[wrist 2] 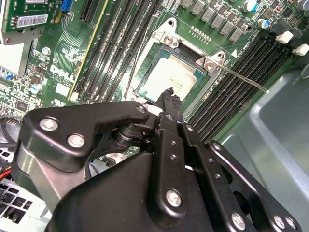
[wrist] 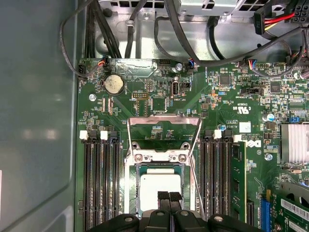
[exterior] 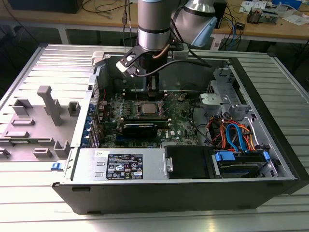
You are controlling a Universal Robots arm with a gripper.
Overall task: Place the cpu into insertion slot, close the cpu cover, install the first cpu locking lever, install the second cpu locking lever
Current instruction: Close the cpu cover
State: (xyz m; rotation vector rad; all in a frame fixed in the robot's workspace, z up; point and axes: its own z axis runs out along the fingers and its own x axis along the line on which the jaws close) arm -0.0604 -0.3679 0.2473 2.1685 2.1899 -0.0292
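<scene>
The cpu (exterior: 147, 108) sits in the slot (wrist: 130, 193), mid-board, at 6 o'clock of the arm (exterior: 154, 29) in the exterior view; the gripper (wrist: 169, 197) hangs over its edge, fingers (wrist: 163, 200) pinched together on nothing. At the cpu's 3 o'clock the cover (wrist: 164, 121) seems to stand raised, with the lever (wrist 2: 241, 78) unlatched. Risk: clenched tips bearing down could skew the cpu and damage the slot, or snag the loose lever.

So the open PC case (exterior: 169, 193) is lying flat on the ribbed metal desk (exterior: 145, 222), robot arm (exterior: 154, 24) coming down into it right over the silvery cpu (exterior: 147, 108) on the green motherboard (exterior: 181, 123), grey plastic fixture (exterior: 48, 104) on the exterior view's left, blue and orange cables (exterior: 234, 135) bunched on its right.
</scene>
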